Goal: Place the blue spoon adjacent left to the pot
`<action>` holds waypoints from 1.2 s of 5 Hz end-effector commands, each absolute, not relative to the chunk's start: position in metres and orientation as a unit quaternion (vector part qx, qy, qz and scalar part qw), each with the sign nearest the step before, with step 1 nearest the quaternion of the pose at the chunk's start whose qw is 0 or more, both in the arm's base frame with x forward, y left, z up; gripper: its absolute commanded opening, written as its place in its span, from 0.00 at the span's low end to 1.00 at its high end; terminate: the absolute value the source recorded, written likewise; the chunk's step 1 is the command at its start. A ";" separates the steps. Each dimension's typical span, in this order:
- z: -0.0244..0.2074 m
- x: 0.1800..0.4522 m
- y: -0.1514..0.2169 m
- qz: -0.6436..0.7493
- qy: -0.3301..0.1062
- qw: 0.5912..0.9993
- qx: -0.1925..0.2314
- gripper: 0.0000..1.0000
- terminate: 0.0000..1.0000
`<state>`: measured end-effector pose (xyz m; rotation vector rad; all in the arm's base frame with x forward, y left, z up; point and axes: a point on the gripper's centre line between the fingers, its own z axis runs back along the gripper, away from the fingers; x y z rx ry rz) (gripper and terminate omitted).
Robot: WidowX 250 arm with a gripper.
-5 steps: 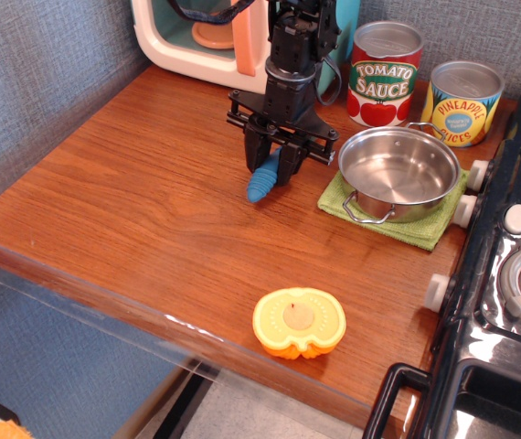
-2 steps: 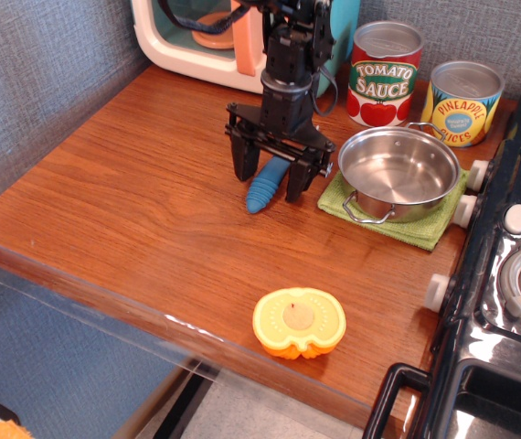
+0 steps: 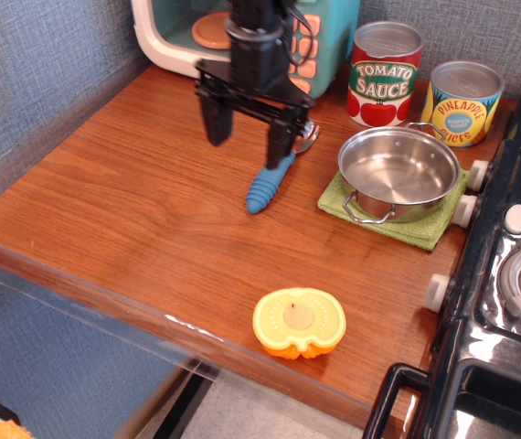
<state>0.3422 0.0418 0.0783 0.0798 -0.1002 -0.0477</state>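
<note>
The blue spoon point(image 3: 269, 185) lies on the wooden counter, its ribbed blue handle toward me and its silver head point(image 3: 305, 139) pointing back right. It lies just left of the shiny steel pot point(image 3: 398, 172), which sits on a green cloth point(image 3: 425, 230). My gripper point(image 3: 246, 135) hangs open and empty above the counter, up and to the left of the spoon, with its right finger point(image 3: 278, 144) near the spoon's neck.
A tomato sauce can point(image 3: 385, 73) and a pineapple can point(image 3: 462, 102) stand behind the pot. A toy microwave point(image 3: 187, 37) is at the back left. An orange and yellow toy point(image 3: 298, 322) lies near the front edge. A black stove point(image 3: 516, 274) borders the right side.
The gripper opened, let go of the spoon and rose up and to the left. The spoon now lies free on the counter with its silver head showing.
</note>
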 end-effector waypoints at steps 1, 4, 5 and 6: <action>0.099 0.279 0.055 -0.035 -0.057 0.996 0.064 1.00 0.00; 0.089 0.266 0.054 -0.032 -0.042 0.997 0.053 1.00 0.00; 0.089 0.266 0.054 -0.032 -0.042 0.997 0.053 1.00 0.00; 0.089 0.266 0.054 -0.032 -0.042 0.997 0.053 1.00 1.00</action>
